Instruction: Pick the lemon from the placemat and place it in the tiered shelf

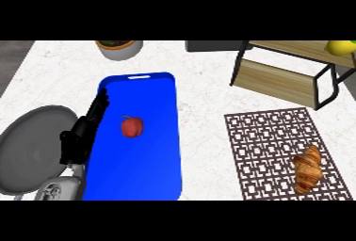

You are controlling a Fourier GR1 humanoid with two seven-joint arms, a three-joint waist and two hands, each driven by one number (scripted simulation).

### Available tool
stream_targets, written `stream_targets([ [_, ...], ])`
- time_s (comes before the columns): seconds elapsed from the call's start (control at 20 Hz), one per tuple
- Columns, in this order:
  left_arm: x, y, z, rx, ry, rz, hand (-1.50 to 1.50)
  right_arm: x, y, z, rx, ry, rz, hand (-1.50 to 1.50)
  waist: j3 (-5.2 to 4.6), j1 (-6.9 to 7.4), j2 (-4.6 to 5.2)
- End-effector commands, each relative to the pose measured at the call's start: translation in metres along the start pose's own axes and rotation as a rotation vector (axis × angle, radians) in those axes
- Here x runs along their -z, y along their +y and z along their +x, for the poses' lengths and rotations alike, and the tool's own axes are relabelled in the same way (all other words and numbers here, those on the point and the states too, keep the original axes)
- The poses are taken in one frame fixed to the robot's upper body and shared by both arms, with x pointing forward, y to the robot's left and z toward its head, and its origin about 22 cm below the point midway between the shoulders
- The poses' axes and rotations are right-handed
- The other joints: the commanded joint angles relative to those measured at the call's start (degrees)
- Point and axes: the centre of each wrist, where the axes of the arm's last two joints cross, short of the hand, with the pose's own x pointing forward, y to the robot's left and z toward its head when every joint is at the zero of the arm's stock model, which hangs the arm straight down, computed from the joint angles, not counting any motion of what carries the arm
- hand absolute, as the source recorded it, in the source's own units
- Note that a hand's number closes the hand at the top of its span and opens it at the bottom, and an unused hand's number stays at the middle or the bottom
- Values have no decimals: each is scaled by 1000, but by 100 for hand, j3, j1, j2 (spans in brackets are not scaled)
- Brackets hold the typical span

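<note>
- At far right, the lemon (342,47) sits on the tiered shelf (292,70).
- Near right, a croissant (307,168) lies on the placemat (268,141).
- Left hand (82,134) rests at the left, fingers straight and together.

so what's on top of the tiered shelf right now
The lemon sits on the tiered shelf top board, at the view's right edge and partly cut off. The lower board shows nothing on it; what lies beyond the edge is unseen.

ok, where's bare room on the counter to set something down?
Bare counter runs between the blue tray and the brown placemat, up to the tiered shelf. The placemat's upper part is free above the croissant. The tray is open below the red pepper. It is crowded at the left: left hand and grey plate.
</note>
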Motion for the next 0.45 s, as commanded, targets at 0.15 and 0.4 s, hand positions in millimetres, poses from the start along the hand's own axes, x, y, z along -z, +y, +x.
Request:
stream_targets([
  [0.15, 3, 7, 10, -11, 7, 30, 0, 17, -93, -24, -141, 31, 36, -150, 12, -123, -10],
  [0.4, 1, 3, -1, 2, 22, 24, 0, 1, -146, -39, -166, 56, 104, -150, 6, -182, -20],
])
